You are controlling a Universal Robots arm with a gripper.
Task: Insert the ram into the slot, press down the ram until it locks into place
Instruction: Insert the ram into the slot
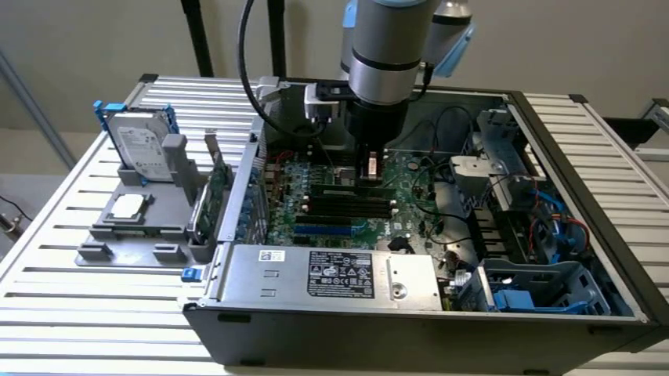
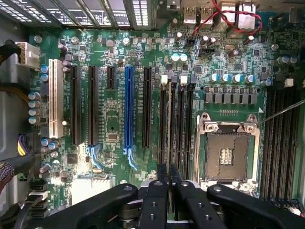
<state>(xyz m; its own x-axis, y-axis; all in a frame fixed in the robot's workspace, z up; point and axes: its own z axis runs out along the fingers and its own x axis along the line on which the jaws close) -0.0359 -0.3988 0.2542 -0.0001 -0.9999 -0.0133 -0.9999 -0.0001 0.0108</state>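
Observation:
The ram stands on edge in the black socket farthest from the power supply, among the motherboard's row of memory sockets. In the wrist view it is a thin pale edge running along the socket beside the three bare sockets. My gripper hangs straight down over one end of the ram, fingertips at its top edge. Its two black fingers are closed together, and the gripper sits right over the stick's near end. I cannot see whether the socket's end latches are closed.
The open computer case lies on a slatted table. Its power supply is at the front and drive cages with cables are on the exterior view's right. A grey fixture holds a hard drive and an expansion card. The CPU socket is beside the memory sockets.

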